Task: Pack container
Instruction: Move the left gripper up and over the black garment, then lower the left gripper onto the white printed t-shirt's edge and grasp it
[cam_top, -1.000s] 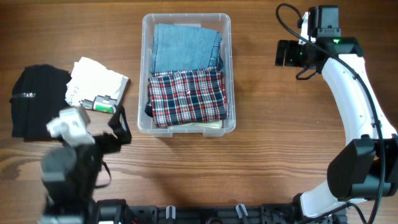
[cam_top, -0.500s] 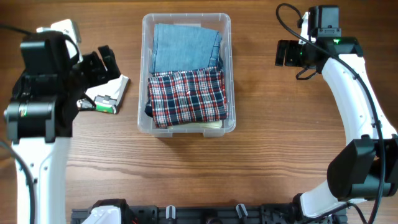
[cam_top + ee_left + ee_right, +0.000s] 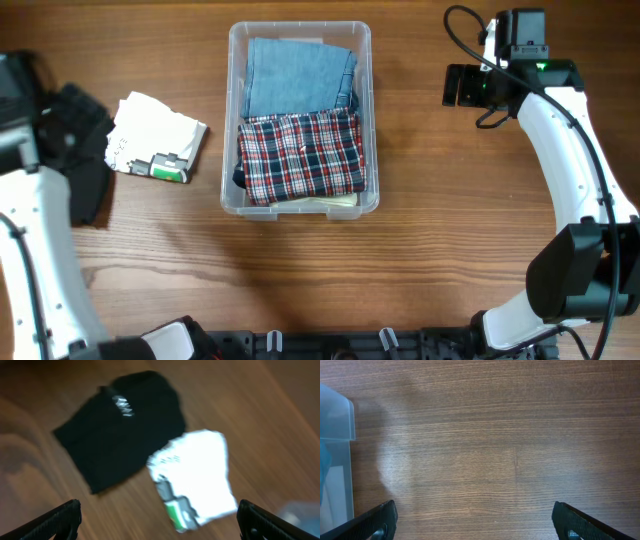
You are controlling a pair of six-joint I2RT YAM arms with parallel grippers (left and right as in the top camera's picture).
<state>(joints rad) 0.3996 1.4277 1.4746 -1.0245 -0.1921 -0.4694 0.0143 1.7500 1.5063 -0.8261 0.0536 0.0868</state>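
Observation:
The clear container stands mid-table, holding a folded blue denim piece at the back and a red plaid cloth in front. Left of it lie a folded white cloth with a green-and-grey tag and a black garment. My left gripper hovers open above the black garment; in the left wrist view it is empty, with the black garment and white cloth below. My right gripper is open over bare wood, right of the container; the right wrist view shows it empty.
A corner of the container shows at the left edge of the right wrist view. The right arm's white links run down the right side of the wooden table.
My left arm has swung from the table's front, past the white cloth, out to the far left over the black garment. The right arm has not moved.

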